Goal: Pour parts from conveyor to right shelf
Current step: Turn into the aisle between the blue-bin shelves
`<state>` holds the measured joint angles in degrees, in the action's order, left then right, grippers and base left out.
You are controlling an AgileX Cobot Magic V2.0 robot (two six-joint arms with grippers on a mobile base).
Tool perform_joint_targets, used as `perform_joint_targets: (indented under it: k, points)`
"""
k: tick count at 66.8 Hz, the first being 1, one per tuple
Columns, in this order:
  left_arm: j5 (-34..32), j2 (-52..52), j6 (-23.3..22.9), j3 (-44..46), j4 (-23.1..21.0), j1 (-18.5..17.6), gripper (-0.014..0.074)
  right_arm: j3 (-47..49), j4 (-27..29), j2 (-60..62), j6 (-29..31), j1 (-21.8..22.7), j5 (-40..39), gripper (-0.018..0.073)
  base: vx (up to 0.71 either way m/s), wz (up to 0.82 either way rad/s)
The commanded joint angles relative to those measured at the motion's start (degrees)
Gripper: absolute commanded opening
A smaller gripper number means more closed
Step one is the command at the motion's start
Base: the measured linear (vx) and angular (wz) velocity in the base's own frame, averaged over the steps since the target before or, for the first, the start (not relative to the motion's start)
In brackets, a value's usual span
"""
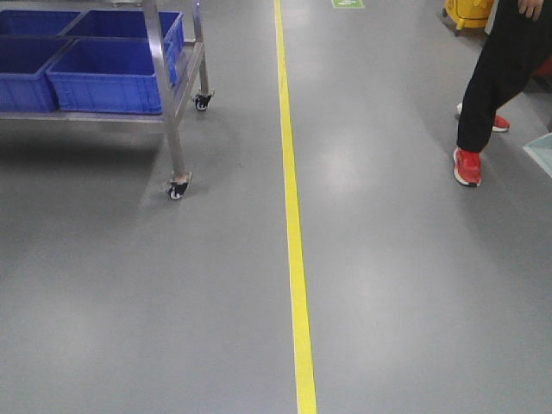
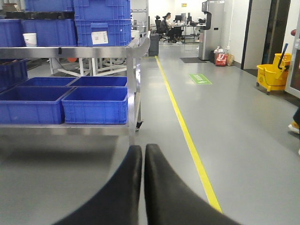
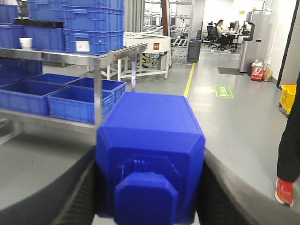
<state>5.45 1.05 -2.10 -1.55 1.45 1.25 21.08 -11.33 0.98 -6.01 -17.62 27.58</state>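
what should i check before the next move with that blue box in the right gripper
1. Blue box gripped: ok, it sits between both fingers of the right gripper.
2. Left gripper free: ok, shut on nothing.
3. Parts inside the box: cannot tell, its inside is hidden.
4. Person out of the way: not ok, standing on the floor right of the yellow line.
5. Right shelf reached: cannot tell; the one shelf cart in view lies to the left.

Likely factory floor: steel rack (image 2: 70, 51), blue bins (image 2: 96, 105), yellow line (image 1: 293, 216).
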Motion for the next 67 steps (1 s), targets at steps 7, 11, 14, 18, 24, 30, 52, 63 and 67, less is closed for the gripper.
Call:
perform_joint_targets:
  k: [7,11,14,18,24,30,52,63,67]
  points:
    - [-4.14,0.36,-0.42,1.12,-0.35,-0.31,-0.0006,1.41,-1.01,-0.49,0.54,-0.12,-4.81,-0.0008,0.72,-0.03]
    - [-4.14,0.36,-0.42,1.12,-0.35,-0.31,-0.0006,1.41,-1.01,-0.49,0.54,-0.12,-4.81,-0.0008,0.70,0.00]
    - [-4.14,0.36,-0.42,1.12,-0.35,-0.31,-0.0006,1.41,-1.01,-0.49,0.54,-0.12,-4.81,-0.0008,0.69,0.01]
    - [-4.14,0.36,-0.42,1.12,-0.35,-0.31,-0.0006,1.41,-1.01,-0.49,0.54,-0.12,-4.81,-0.0008,0.69,0.03]
    - [-4.14,0.36,-0.42,1.12,-0.35,-0.31,-0.0006,1.41,-0.95,-0.49,0.54,-0.12,-4.81,-0.0008,0.67,0.06]
    - [-4.14,0.36,-0.42,1.12,-0.35,-0.31,-0.0006,1.41,-0.95,-0.49,0.54,-0.12,-4.81,-0.0008,0.65,0.09]
    - [-4.14,0.36,-0.42,1.12,-0.35,-0.31,-0.0006,1.41,-0.95,-0.49,0.54,-0.12,-4.81,-0.0008,0.60,0.13]
    - [-4.14,0.36,-0.42,1.12,-0.35,-0.31,-0.0006,1.41,-0.95,-0.49,0.54,-0.12,-4.81,-0.0008,0.52,0.15]
    - [-4.14,0.36,-0.42,1.12,-0.35,-0.31,-0.0006,1.41,-0.95,-0.49,0.54,-0.12,-4.81,-0.0008,0.49,0.22]
